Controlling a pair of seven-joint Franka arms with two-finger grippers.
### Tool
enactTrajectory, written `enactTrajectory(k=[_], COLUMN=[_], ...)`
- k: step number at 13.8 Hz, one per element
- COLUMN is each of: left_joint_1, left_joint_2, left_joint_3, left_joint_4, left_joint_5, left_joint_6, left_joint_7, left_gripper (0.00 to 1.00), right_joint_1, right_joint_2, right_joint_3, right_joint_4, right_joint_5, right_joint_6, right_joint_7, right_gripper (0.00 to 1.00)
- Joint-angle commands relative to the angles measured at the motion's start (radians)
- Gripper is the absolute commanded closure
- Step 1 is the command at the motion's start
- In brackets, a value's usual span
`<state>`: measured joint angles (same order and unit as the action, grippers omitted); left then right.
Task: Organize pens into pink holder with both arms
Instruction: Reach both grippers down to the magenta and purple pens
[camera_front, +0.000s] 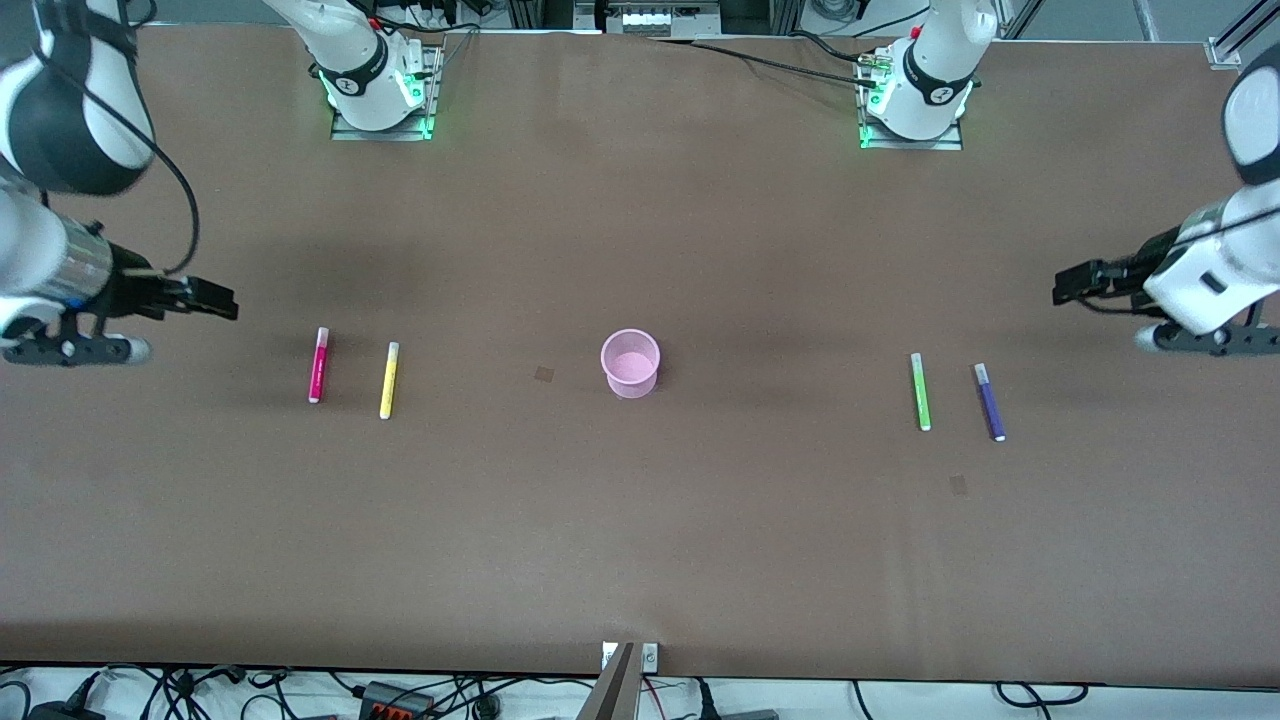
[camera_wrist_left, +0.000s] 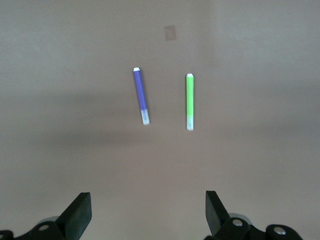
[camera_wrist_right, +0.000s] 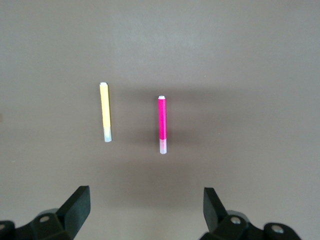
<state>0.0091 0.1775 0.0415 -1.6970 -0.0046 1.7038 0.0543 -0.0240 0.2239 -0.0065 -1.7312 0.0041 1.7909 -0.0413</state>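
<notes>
The pink holder (camera_front: 631, 364) stands upright and empty at the table's middle. The magenta pen (camera_front: 318, 365) and yellow pen (camera_front: 388, 380) lie side by side toward the right arm's end; both show in the right wrist view, magenta (camera_wrist_right: 162, 124) and yellow (camera_wrist_right: 105, 112). The light green pen (camera_front: 920, 392) and dark purple pen (camera_front: 990, 402) lie toward the left arm's end; both show in the left wrist view, green (camera_wrist_left: 190, 101) and purple (camera_wrist_left: 141, 96). My right gripper (camera_front: 222, 300) (camera_wrist_right: 146, 210) is open and empty, in the air beside the magenta pen. My left gripper (camera_front: 1065, 288) (camera_wrist_left: 148, 212) is open and empty, in the air beside the purple pen.
Two small dark square marks sit on the brown table, one beside the holder (camera_front: 544, 374) and one nearer the camera than the green pen (camera_front: 958, 485). The arm bases (camera_front: 380, 95) (camera_front: 915, 105) stand along the table's edge farthest from the camera.
</notes>
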Motion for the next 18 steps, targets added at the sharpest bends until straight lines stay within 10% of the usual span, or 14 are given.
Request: enactTrajectory(k=[1,8,18], left_joint_1=[0.021,0.08,0.092], left_joint_2=[0.136,0.419,0.533], left_joint_3=[-0.002,-0.009,-0.011], left_joint_4=[0.03,0.033,0.039], left_joint_5=[0.012,-0.003,-0.118], left_joint_6=[0.103,0.431,0.526], left_joint_7=[0.018,0.013,0.019], left_gripper=[0.0,0.0,0.18], right_joint_1=[-0.016,-0.037,-0.01], right_joint_2=[0.113,0.34,0.425], right_joint_3=[0.008,0.005,0.005], right_joint_4=[0.01,0.012,0.007], right_joint_5=[-0.01,-0.007,-0.01], right_joint_6=[0.069,0.244,0.311], right_joint_7=[0.001,-0.003,-0.005], right_gripper=[0.0,0.0,0.0])
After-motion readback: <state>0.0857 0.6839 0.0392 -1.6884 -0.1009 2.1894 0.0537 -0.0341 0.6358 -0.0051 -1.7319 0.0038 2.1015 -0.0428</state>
